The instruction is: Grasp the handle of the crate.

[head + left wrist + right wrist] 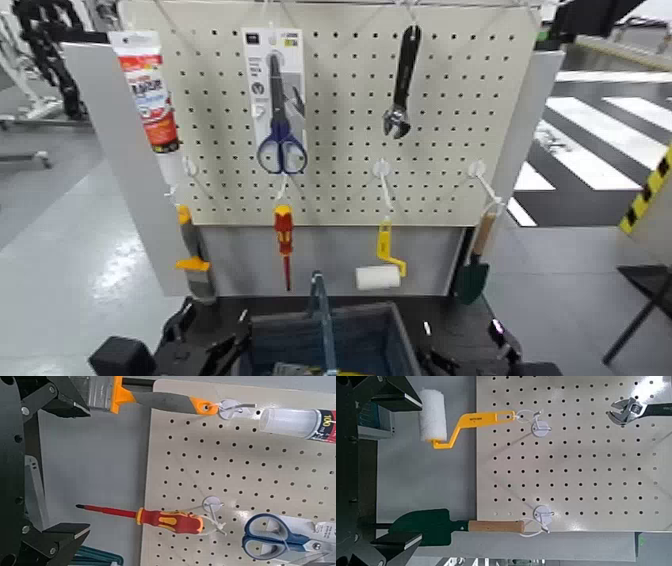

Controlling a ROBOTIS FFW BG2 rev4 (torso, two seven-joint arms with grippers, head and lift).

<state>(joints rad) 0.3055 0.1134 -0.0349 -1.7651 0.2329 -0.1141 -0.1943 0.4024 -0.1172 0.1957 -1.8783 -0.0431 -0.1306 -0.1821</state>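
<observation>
- My crate (385, 335) sits nearest, low in the head view, directly in front of me below the pegboard (340, 110); dark blue-grey, ribbed inner walls; contents at its bottom too cut off to identify.
- The handle (322, 315) stands upright across the crate's middle, seen edge-on as a thin strip; nothing touches it.
- My left gripper (59, 467) is low on the left of the crate, apart from it; fingers spread wide, nothing between them; its wrist view faces the board, with the red-and-yellow screwdriver (154, 518) hanging in the gap's line of sight.
- My right gripper (395, 467) is low on the right of the crate; fingers likewise spread, empty; its wrist view shows the yellow-handled paint roller (443, 419) and the green trowel (435, 526) on their hooks.
- Board inventory, head view: tube of sealant (145, 95) on the left, blue-handled scissors (280, 120) in packaging, black adjustable wrench (403, 85); a scraper with orange collar (193, 255), probably a putty knife, hangs by the left panel.
</observation>
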